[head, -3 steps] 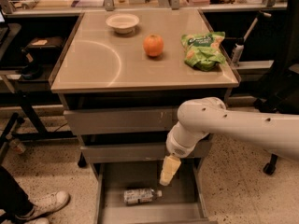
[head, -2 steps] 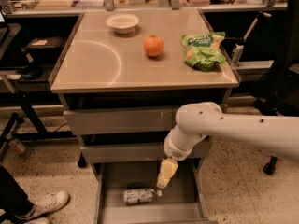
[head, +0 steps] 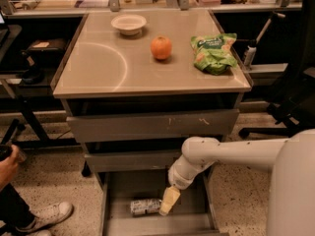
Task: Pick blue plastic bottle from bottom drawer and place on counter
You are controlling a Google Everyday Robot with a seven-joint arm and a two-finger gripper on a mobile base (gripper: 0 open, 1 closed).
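The blue plastic bottle [head: 145,207] lies on its side on the floor of the open bottom drawer [head: 192,215], at the lower middle of the camera view. My gripper [head: 168,201] hangs from the white arm that reaches in from the right, inside the drawer and right at the bottle's right end. Its cream-coloured fingers [head: 170,198] point down and to the left. The counter [head: 98,68] is the glossy beige top of the grey drawer cabinet, above the arm.
On the counter stand a white bowl [head: 128,24], an orange [head: 161,47] and a green snack bag [head: 213,52]. A grey drawer front with white scratches [head: 152,125] juts out above the arm. A person's hand [head: 8,162] and shoe [head: 47,216] are at the left. A black chair base [head: 280,112] is at the right.
My gripper has moved down and to the left, deeper into the drawer, and now sits at the bottle's right end. The bottle has not moved.
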